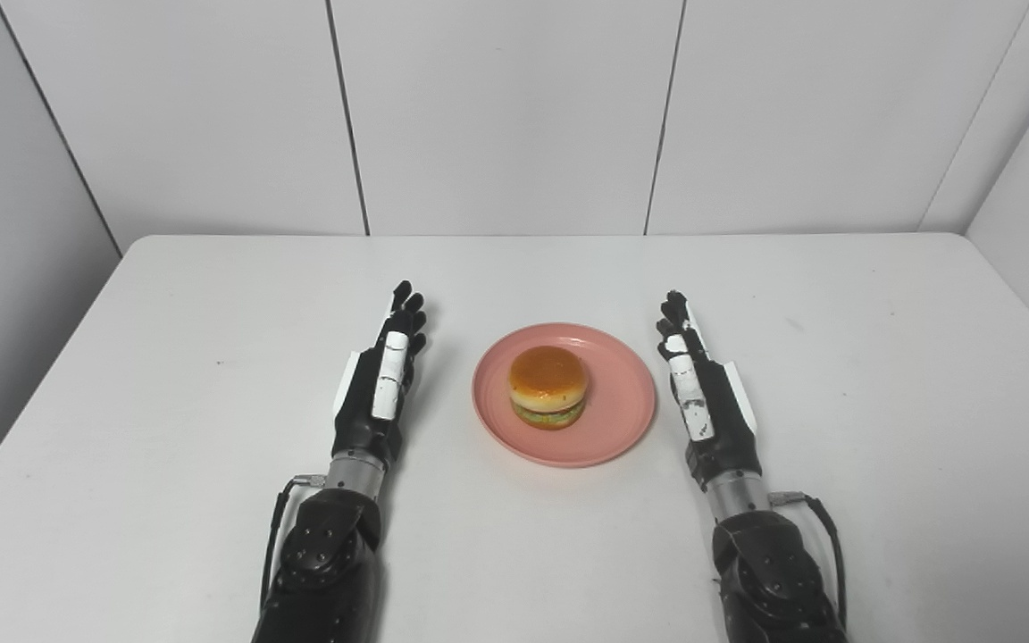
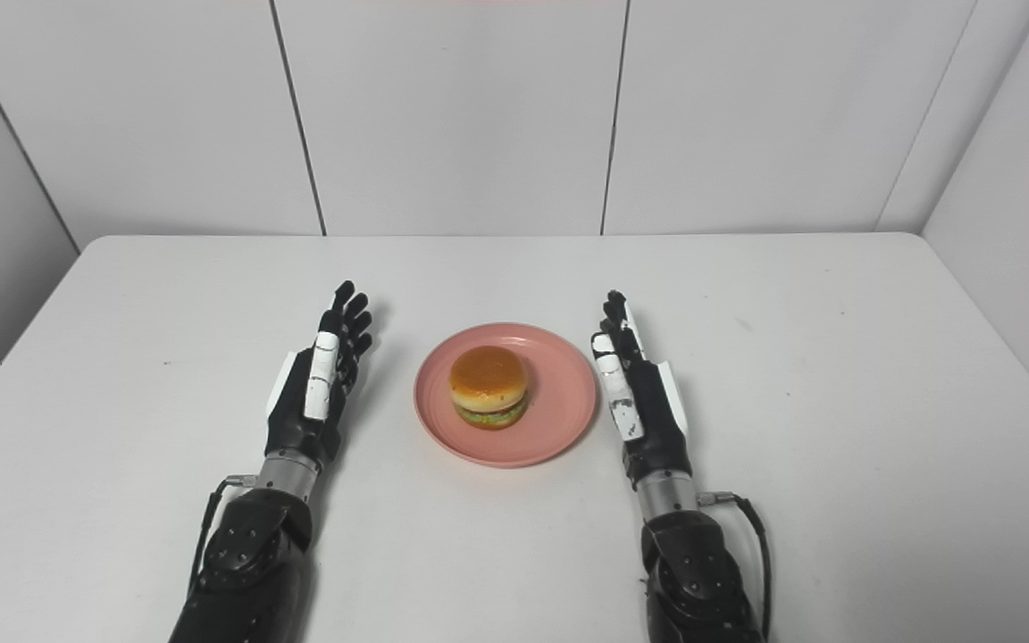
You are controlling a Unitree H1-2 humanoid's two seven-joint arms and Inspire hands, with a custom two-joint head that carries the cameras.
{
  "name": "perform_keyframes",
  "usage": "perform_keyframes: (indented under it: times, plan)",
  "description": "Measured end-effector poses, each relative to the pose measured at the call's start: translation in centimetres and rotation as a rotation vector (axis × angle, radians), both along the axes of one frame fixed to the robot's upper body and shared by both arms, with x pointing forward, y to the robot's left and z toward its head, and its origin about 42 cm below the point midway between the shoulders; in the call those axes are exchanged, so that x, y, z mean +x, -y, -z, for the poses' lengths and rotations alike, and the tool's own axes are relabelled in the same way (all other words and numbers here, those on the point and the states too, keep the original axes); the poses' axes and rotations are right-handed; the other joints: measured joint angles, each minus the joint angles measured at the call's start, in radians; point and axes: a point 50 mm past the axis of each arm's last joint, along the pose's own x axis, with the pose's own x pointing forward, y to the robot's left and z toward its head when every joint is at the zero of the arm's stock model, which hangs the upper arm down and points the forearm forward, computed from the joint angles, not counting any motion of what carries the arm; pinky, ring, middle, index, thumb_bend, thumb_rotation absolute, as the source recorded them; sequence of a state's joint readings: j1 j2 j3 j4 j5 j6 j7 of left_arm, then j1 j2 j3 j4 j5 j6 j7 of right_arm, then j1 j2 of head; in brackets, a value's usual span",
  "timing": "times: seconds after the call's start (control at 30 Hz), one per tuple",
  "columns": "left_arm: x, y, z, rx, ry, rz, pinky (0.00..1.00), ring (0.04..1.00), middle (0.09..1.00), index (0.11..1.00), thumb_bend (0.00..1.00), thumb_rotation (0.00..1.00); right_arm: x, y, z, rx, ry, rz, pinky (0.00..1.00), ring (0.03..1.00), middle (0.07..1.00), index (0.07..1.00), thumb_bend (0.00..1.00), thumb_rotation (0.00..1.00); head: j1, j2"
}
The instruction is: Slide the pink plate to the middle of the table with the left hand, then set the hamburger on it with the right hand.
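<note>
Hamburger on pink plate, mid-surface; both robot hands empty either side.

Pink plate lies flat around the middle of the white surface. Hamburger sits upright on it, slightly left of the plate's centre, bun on top, green layer showing beneath. Left robot hand lies to the left of the plate, apart from it, fingers stretched out straight and pointing to the far side, holding nothing. Right robot hand lies just beside the plate's right rim, fingers likewise extended, nothing in its grasp. White panelled wall behind the far edge.
</note>
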State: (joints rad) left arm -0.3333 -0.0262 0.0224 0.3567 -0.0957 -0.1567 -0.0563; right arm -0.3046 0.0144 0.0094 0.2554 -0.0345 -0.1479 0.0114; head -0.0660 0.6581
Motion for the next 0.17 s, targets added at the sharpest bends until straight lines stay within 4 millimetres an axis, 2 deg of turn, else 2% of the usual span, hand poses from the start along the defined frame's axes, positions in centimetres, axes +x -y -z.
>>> perform_keyframes:
  times: [0.17]
  plan:
    - [0.23,0.07,0.09,0.003,-0.020,0.004,1.00,1.000,1.000,1.000,0.80,1.00,0.41,0.02,-0.01,-0.003,-0.004,0.011,1.00,1.000,1.000,1.000,0.71,1.00,-0.002,0.003]
